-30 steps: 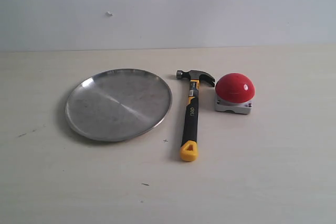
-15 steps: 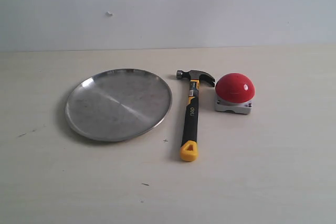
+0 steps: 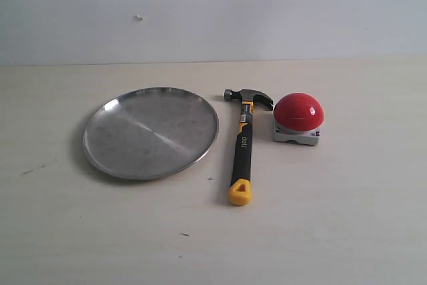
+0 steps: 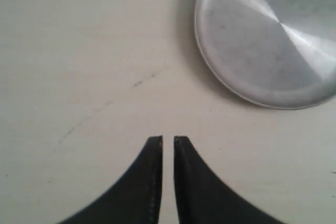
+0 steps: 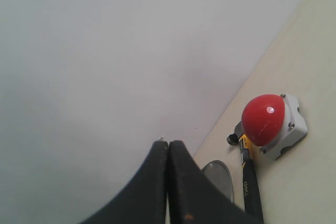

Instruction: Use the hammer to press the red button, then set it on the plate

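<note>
In the exterior view the hammer (image 3: 242, 145) lies flat on the table, dark head away from the camera and yellow looped end toward it. Just right of its head sits the red button (image 3: 298, 111) on its grey base. The round metal plate (image 3: 151, 133) lies to the hammer's left and holds nothing. Neither gripper shows in the exterior view. My left gripper (image 4: 168, 139) hovers over bare table near the plate (image 4: 273, 40), its fingers nearly touching with nothing between them. My right gripper (image 5: 168, 142) is shut and empty, well away from the button (image 5: 262, 119) and the hammer (image 5: 251, 182).
The pale wooden table (image 3: 347, 218) carries a few small dark marks near its front. A plain white wall (image 3: 213, 11) rises behind the table's far edge.
</note>
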`<state>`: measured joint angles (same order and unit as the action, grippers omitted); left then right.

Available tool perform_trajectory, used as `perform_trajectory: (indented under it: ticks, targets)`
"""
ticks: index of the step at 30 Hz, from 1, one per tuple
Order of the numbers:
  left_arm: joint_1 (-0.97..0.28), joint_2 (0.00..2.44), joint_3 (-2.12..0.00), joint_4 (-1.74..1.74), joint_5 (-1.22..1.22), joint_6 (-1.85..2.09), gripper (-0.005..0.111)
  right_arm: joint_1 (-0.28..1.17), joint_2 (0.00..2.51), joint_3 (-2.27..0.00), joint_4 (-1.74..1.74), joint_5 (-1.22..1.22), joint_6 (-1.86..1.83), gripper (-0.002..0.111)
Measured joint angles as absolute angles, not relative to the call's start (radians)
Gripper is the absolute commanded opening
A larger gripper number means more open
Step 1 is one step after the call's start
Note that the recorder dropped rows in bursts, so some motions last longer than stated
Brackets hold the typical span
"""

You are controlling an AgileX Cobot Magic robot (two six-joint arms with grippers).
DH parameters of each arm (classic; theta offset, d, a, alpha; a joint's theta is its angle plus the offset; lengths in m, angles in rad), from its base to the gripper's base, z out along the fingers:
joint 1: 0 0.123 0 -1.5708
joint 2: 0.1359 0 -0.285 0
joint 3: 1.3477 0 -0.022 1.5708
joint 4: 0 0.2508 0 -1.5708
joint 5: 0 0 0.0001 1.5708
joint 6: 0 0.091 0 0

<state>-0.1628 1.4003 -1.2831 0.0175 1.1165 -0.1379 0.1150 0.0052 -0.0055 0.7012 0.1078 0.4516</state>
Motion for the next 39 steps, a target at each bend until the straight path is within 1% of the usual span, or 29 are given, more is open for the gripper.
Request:
perform_trajectory:
  ticks: [3, 6, 10, 15, 17, 20, 23, 28, 32, 36, 39]
  targets:
    - [-0.256, 1.499, -1.362, 0.018, 1.163, -0.196, 0.038, 0.115, 0.005, -0.005, 0.701, 0.108, 0.452, 0.0]
    - [-0.362, 1.598, -1.429, 0.015, 1.146, -0.222, 0.047, 0.115, 0.005, -0.005, 0.701, 0.108, 0.452, 0.0]
    - [-0.484, 1.702, -1.497, -0.043, 1.02, -0.207, 0.049, 0.115, 0.005, -0.005, 0.701, 0.108, 0.452, 0.0]
    - [-0.566, 1.792, -1.505, -0.087, 0.813, -0.151, 0.049, 0.115, 0.005, -0.005, 0.701, 0.108, 0.452, 0.0]
    - [-0.583, 1.822, -1.515, -0.095, 0.754, -0.151, 0.049, 0.115, 0.005, -0.005, 0.701, 0.108, 0.452, 0.0]
    - [-0.593, 1.886, -1.581, -0.106, 0.767, -0.169, 0.049, 0.115, 0.005, -0.005, 0.701, 0.108, 0.452, 0.0]
    - [-0.594, 1.978, -1.715, -0.106, 0.853, -0.191, 0.049, 0.115, 0.005, -0.005, 0.701, 0.108, 0.452, 0.0]
    - [-0.605, 2.166, -2.015, -0.106, 1.007, -0.214, 0.049, 0.115, 0.005, -0.005, 0.701, 0.108, 0.452, 0.0]
    - [-0.615, 2.304, -2.228, -0.095, 1.146, -0.244, 0.056, 0.115, 0.005, -0.005, 0.701, 0.108, 0.452, 0.0]
    - [-0.615, 2.432, -2.381, -0.093, 1.201, -0.263, 0.057, 0.115, 0.005, -0.005, 0.701, 0.108, 0.452, 0.0]
    - [-0.615, 2.5, -2.44, -0.091, 1.208, -0.267, 0.057, 0.115, 0.005, -0.005, 0.701, 0.108, 0.452, 0.0]
